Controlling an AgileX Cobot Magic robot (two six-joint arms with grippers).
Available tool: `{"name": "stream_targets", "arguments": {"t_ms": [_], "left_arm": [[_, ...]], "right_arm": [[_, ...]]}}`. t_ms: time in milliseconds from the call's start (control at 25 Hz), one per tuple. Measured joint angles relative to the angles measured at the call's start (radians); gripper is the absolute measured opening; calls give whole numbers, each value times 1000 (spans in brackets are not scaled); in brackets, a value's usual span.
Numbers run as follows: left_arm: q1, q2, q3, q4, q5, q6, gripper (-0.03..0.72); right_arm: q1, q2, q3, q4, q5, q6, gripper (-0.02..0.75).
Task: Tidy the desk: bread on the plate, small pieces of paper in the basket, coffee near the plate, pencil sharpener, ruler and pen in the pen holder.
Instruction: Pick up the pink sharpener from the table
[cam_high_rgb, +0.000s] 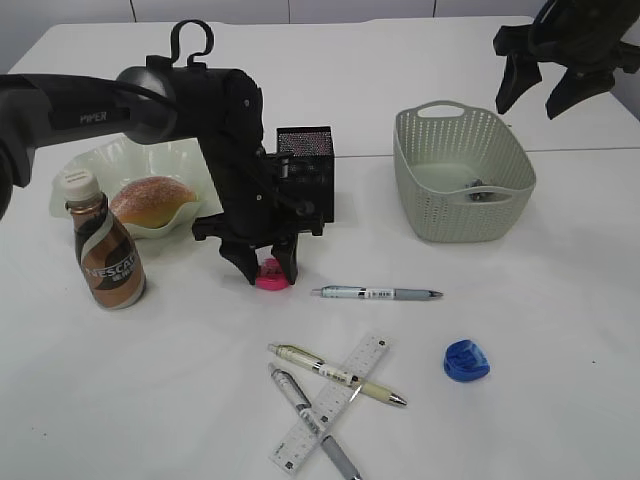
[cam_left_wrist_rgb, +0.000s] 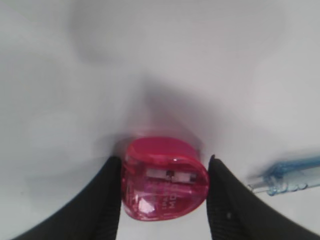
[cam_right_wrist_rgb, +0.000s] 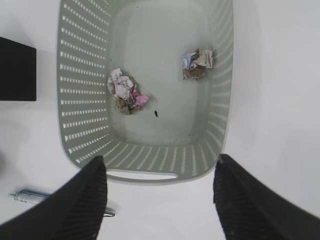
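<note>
A pink pencil sharpener (cam_high_rgb: 271, 279) lies on the table in front of the black mesh pen holder (cam_high_rgb: 305, 170). My left gripper (cam_high_rgb: 268, 272) is down on it. In the left wrist view both fingers (cam_left_wrist_rgb: 164, 160) press against the sharpener's sides (cam_left_wrist_rgb: 165, 180). My right gripper (cam_high_rgb: 530, 108) is open and empty, high above the grey basket (cam_high_rgb: 430, 215). The right wrist view shows its fingers (cam_right_wrist_rgb: 160, 160) apart over the basket (cam_right_wrist_rgb: 80, 100), which holds two paper balls (cam_right_wrist_rgb: 125, 92) (cam_right_wrist_rgb: 196, 64). The bread (cam_high_rgb: 152, 200) sits on the pale green plate (cam_high_rgb: 110, 160). The coffee bottle (cam_high_rgb: 108, 255) stands beside the plate.
A pale blue pen (cam_high_rgb: 377, 293) lies right of the pink sharpener. A cream pen (cam_high_rgb: 335, 375), a grey pen (cam_high_rgb: 310, 420) and a clear ruler (cam_high_rgb: 372, 352) lie crossed at the front. A blue sharpener (cam_high_rgb: 466, 361) lies front right.
</note>
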Motion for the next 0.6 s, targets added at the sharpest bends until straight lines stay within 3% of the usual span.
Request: {"name": "stream_targets", "arguments": {"t_ms": [360, 600], "left_arm": [[0, -80, 0, 77, 49, 9, 333], [-54, -150, 0, 150, 48, 10, 333]], "right_arm": [[0, 0, 0, 0, 0, 0, 489], [0, 0, 0, 0, 0, 0, 489]]}}
